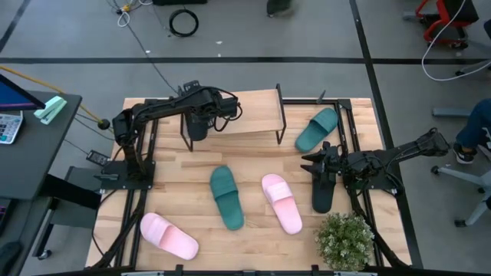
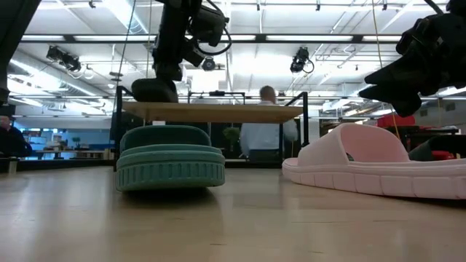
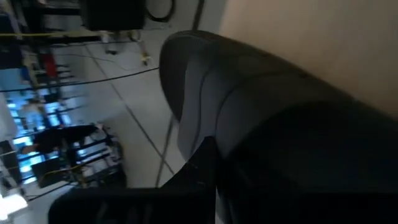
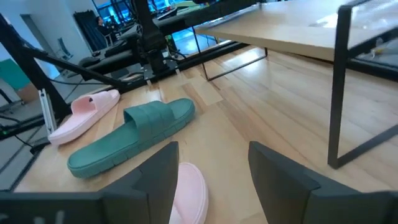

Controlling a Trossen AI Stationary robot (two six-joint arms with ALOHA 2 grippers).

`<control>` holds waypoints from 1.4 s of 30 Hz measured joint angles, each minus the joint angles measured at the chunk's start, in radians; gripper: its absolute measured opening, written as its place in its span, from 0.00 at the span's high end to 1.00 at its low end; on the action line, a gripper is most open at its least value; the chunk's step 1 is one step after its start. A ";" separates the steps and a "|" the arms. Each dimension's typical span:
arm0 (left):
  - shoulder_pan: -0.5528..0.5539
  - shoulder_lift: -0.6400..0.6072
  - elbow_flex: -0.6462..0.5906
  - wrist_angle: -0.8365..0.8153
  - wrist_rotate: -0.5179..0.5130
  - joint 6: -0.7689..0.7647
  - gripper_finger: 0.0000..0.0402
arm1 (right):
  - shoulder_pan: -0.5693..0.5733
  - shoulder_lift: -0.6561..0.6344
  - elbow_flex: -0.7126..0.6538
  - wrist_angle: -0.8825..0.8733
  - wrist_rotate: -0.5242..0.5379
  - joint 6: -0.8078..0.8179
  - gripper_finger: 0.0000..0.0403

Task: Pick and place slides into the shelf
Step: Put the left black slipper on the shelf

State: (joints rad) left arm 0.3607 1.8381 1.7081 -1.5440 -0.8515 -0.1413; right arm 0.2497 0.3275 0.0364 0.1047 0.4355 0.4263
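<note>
High view: my left gripper point(image 1: 197, 123) sits over the left end of the shelf point(image 1: 245, 115), holding a black slide point(image 1: 196, 127) on the plank. So the step looks like placing; next move calls for a clean release and lift straight off. My right gripper point(image 1: 322, 172) hangs over the second black slide point(image 1: 323, 195) near the right table edge, teal slide point(image 1: 317, 128) beyond it by the shelf's right leg; another teal slide point(image 1: 226, 197) and two pink slides point(image 1: 281, 202) lie on the table. Low view: left arm comes down tilted onto the black slide on the shelf top. Left wrist view: black slide fills the frame, my fingers pinching it as best I can judge. Right wrist view: my right fingers point(image 4: 160, 171) are spread, nothing between them.
</note>
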 joint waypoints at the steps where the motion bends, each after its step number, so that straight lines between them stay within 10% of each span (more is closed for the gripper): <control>1: 0.003 0.000 0.000 0.000 0.019 0.003 0.95 | 0.000 0.000 0.000 0.000 0.000 0.011 0.50; 18: 0.000 0.000 0.000 -0.010 0.091 0.026 0.57 | 0.000 0.000 0.000 0.000 -0.003 0.024 0.50; 42: -0.097 0.000 0.000 -0.027 0.089 0.081 0.48 | 0.000 0.000 0.000 0.000 -0.003 0.017 0.50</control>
State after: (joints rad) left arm 0.2634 1.8378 1.7081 -1.5715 -0.7620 -0.0599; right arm 0.2501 0.3275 0.0364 0.1045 0.4324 0.4431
